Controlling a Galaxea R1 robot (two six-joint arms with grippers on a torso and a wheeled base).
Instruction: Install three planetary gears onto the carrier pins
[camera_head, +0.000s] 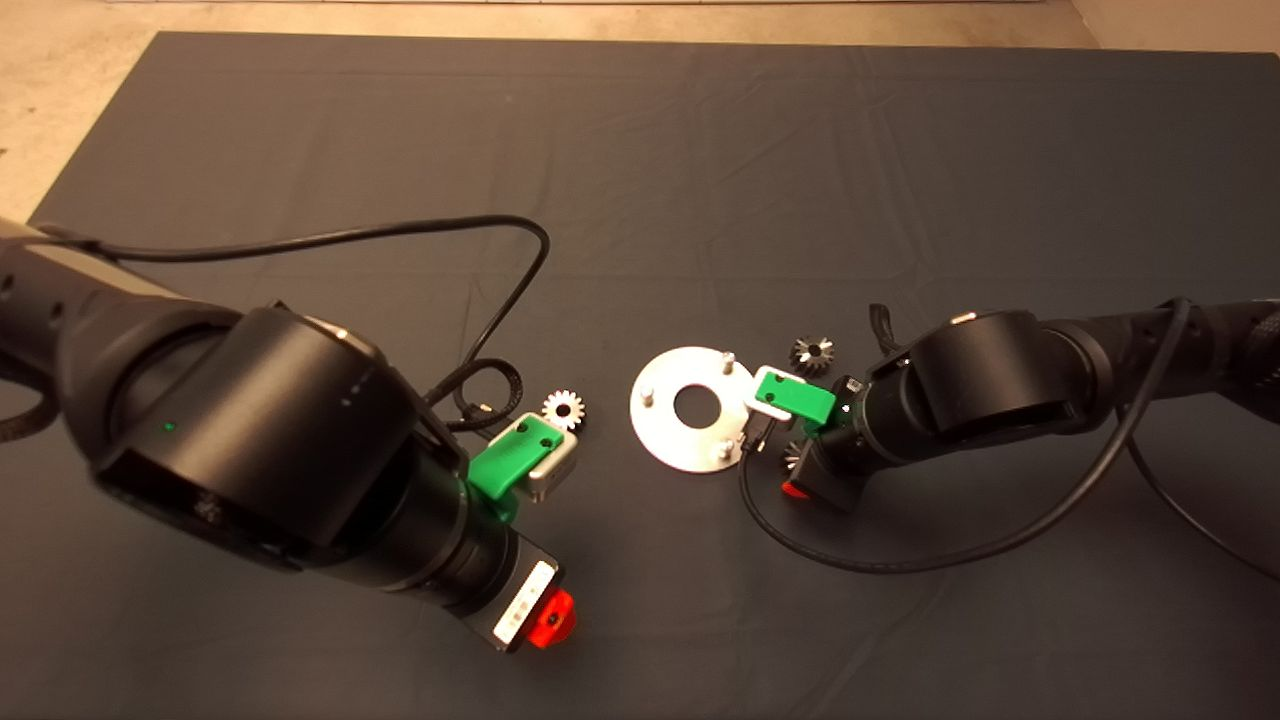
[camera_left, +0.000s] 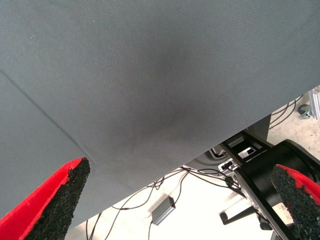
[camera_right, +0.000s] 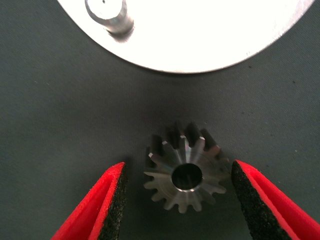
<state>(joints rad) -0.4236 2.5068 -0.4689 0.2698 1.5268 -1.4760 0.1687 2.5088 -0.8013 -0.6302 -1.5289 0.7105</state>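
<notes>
Filling the lower left of the head view, the left gripper (camera_head: 520, 455) hovers over the mat (camera_head: 700, 150), fingers (camera_left: 55, 200) spread wide and empty — a silver gear (camera_head: 563, 409) lies at its 1 o'clock. At centre sits the disc (camera_head: 665, 430) with three bare pins (camera_head: 728, 358). Right gripper (camera_right: 177, 200) is low at the disc's 4 o'clock, fingers open around a gear (camera_right: 186, 170) — not touching. A dark gear (camera_head: 812, 353) lies at the disc's 2 o'clock.
</notes>
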